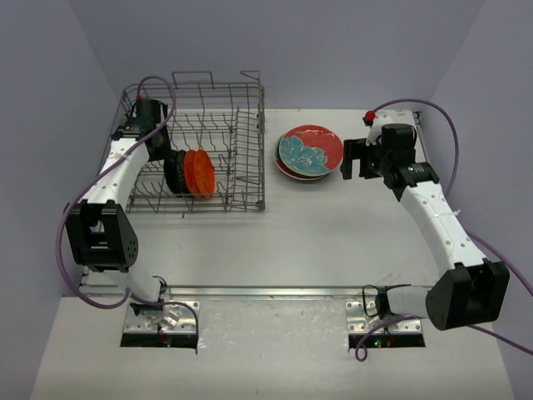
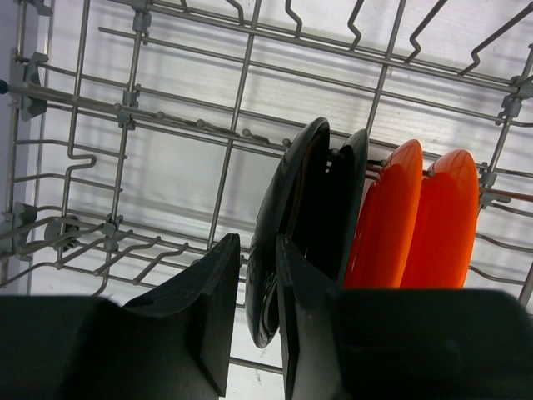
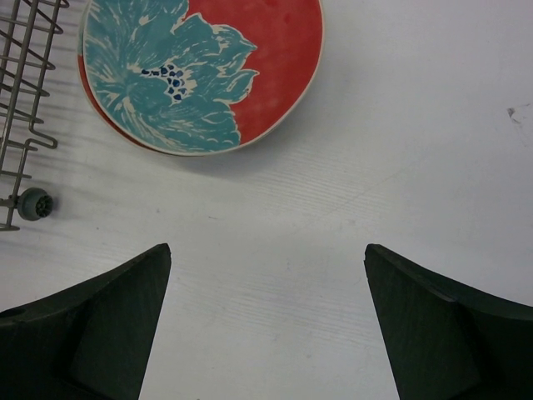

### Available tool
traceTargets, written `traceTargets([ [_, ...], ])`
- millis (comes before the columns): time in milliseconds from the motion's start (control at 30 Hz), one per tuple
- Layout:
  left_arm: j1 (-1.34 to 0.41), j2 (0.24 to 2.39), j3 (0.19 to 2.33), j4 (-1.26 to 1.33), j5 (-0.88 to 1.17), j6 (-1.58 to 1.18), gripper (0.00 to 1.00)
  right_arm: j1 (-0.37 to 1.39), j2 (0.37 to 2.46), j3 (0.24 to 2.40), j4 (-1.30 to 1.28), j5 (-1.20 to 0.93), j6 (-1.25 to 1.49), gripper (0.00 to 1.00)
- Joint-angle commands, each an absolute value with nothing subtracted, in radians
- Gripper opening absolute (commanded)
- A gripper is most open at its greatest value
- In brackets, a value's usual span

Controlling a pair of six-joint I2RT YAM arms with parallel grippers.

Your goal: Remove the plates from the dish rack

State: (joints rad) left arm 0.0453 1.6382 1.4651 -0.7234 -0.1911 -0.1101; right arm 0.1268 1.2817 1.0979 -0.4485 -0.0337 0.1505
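Black round plate (image 2: 287,192), clamped by the left gripper (image 2: 256,250) in the grey wire dish rack (image 1: 248,158), probably needs a straight lift; right gripper (image 3: 266,250) gapes.

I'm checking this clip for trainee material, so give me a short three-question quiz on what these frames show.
1. True or false: the right tool has its jaws wide open.
2. How many orange plates stand in the dish rack?
3. The left tool has its fingers either side of the rim of: A) an orange plate, B) a black plate, C) the red floral plate.

Key: 1 true; 2 two; 3 B.
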Motion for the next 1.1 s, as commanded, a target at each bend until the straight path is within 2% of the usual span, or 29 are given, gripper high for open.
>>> traceTargets([
  [0,0.074,1.653,1.496,-0.708,-0.176,-0.109,0.22,0.127,1.262,1.095,-0.398,-0.047,0.158,0.99],
  [367,0.072,1.681,1.442,-0.69,-0.141,-0.081,0.19,0.127,1.278,1.127,-0.405,-0.056,0.158,0.99],
  [433,0.065,1.672,1.434,-0.679,-0.164,-0.066,0.13,0.127,1.282,1.133,-0.407,-0.057,0.157,0.99],
  [500,0.048,1.643,1.417,-0.661,-0.198,-0.04,0.01,0.127,1.282,1.136,-0.411,-0.06,0.158,0.99],
  [700,0.013,1.567,1.442,-0.644,-0.246,-0.007,0.0,0.127,1.284,1.156,-0.415,-0.081,0.163,0.99],
  [1067,-0.118,1.484,1.683,-0.672,-0.395,0.12,0.0,0.129,1.306,1.242,-0.435,-0.138,0.153,0.99],
])
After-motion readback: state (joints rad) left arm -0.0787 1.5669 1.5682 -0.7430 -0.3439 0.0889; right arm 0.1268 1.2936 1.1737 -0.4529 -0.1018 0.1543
